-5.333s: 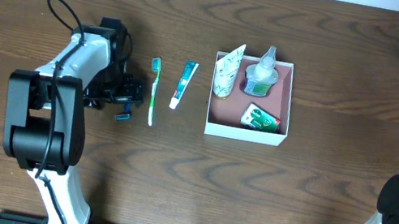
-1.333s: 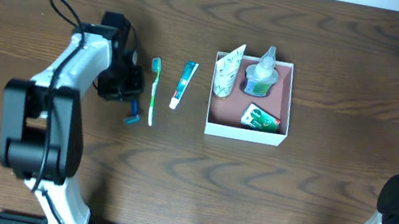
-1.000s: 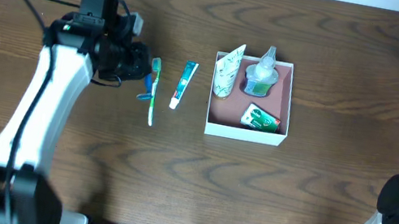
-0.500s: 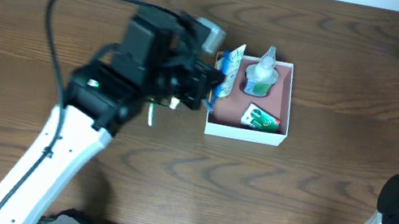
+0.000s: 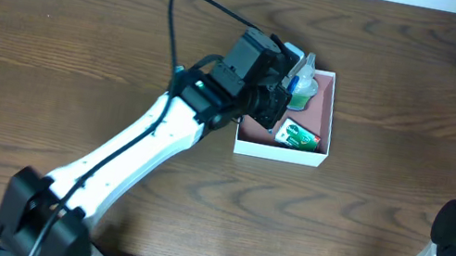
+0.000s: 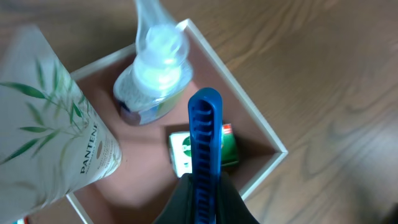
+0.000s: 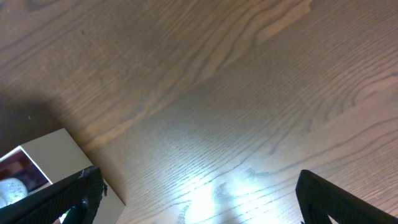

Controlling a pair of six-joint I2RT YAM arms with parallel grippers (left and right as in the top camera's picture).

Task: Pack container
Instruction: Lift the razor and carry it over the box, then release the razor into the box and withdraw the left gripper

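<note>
Right of centre on the table (image 5: 381, 221), the container (image 5: 285, 153) sits open-topped, holding a Pantene tube (image 6: 50, 137), a clear bottle (image 6: 154, 68) and a small green box (image 6: 180, 155). Above its pink inside hangs the left gripper (image 6: 205, 202), fingers pinched tight on a ribbed blue piece (image 6: 205, 137). Well apart, toward the table's far right corner, the right gripper (image 7: 199, 194) stands spread wide, nothing between its fingers.

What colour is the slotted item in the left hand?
Blue item; best in left wrist view.
</note>
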